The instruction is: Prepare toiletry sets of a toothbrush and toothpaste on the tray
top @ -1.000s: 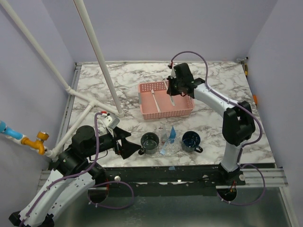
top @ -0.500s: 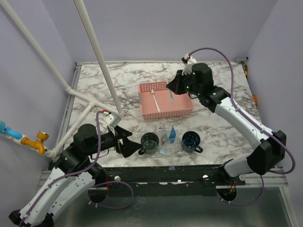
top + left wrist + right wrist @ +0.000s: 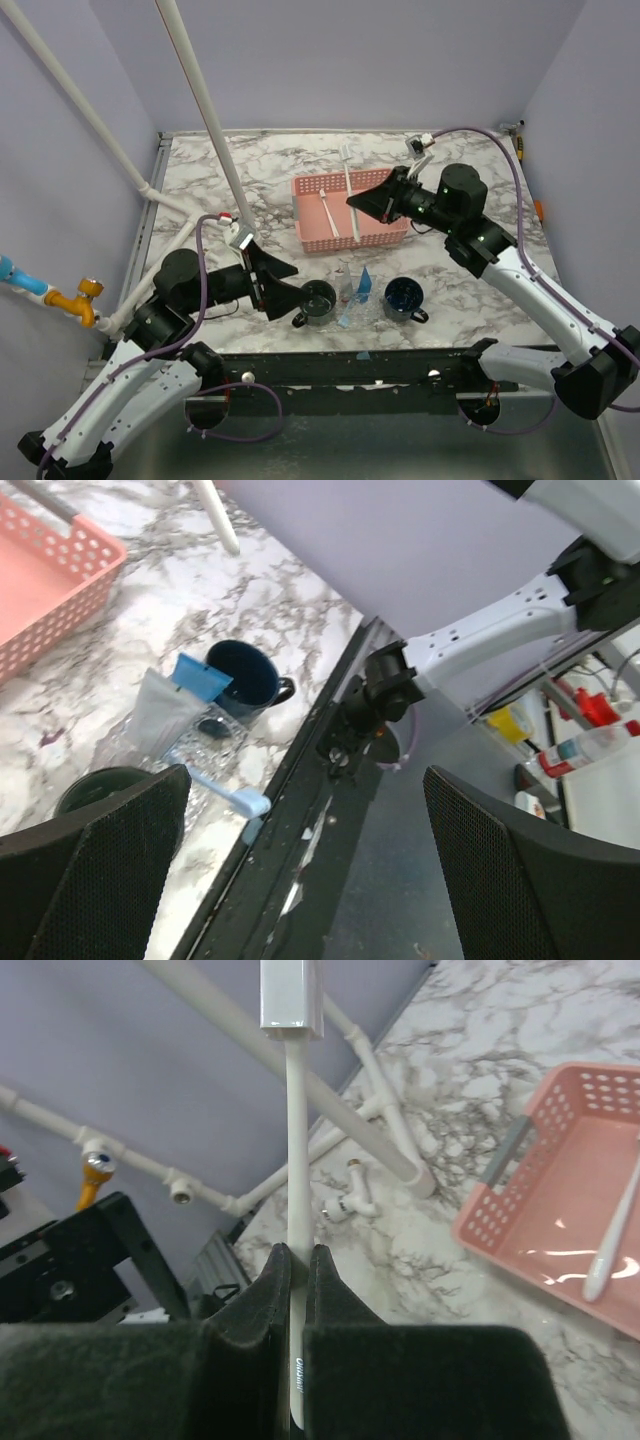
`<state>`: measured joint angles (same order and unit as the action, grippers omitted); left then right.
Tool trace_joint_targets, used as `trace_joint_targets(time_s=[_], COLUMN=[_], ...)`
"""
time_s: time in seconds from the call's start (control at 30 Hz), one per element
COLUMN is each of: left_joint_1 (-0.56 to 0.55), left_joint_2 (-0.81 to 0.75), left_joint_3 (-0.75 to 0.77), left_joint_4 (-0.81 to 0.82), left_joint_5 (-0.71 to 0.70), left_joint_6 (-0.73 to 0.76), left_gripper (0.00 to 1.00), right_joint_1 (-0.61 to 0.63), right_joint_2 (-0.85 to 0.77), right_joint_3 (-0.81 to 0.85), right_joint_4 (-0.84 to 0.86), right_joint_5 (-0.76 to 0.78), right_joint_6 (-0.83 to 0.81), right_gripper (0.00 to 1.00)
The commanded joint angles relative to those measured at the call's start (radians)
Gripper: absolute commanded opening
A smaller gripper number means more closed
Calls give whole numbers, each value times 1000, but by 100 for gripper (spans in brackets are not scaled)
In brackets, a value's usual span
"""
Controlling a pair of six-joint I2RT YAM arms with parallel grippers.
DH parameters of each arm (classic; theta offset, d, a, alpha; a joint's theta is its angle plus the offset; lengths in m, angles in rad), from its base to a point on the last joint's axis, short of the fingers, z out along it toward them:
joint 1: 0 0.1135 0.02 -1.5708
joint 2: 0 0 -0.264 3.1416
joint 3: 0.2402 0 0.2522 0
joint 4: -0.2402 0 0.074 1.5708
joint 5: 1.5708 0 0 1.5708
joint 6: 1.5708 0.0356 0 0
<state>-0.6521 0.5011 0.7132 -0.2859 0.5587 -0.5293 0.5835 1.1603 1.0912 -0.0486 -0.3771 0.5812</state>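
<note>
One white plastic toothbrush, long axis 12–6 o'clock, head at 12, clamped in right gripper, left gripper spread wide.

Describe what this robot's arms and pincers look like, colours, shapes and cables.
Both the left arm and right arm have white links with black joint housings. A thin purple cable loops along each. Each pincer is black with two wedge-shaped fingers; the left pincer has mesh-textured faces, the right pincer looks matte and padded.
</note>
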Motion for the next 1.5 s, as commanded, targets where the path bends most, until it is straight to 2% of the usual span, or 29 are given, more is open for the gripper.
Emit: trace_joint_targets(time_s=[0.0,0.3,0.57,0.73,1.03,1.47], left_joint_1=[1,1,1,0,1,0], left_joint_2=[45,82,84,67,39,27], left_joint_3=[24,-32,-38,-43,-46,-42], left_joint_4=[196,463,545,563,551,535], left_joint_5=[103,136,150,159,178,193], left_joint_6=[-126,-322,-410,-438,-445,-433], left_gripper=[99,99,99,97,86,51], right_joint_1=[33,218,349,394,414,446], right_joint_2=[-55,-56,-5,14,25,18], right_joint_3=[-64,-120,-152,-143,-134,-165], right_joint_4=[205,440,633,674,691,708], right_joint_5=[-123,-85,-25,21,68,134], right_joint_6=[171,326,399,391,389,373], right_gripper=[0,0,1,0,0,0])
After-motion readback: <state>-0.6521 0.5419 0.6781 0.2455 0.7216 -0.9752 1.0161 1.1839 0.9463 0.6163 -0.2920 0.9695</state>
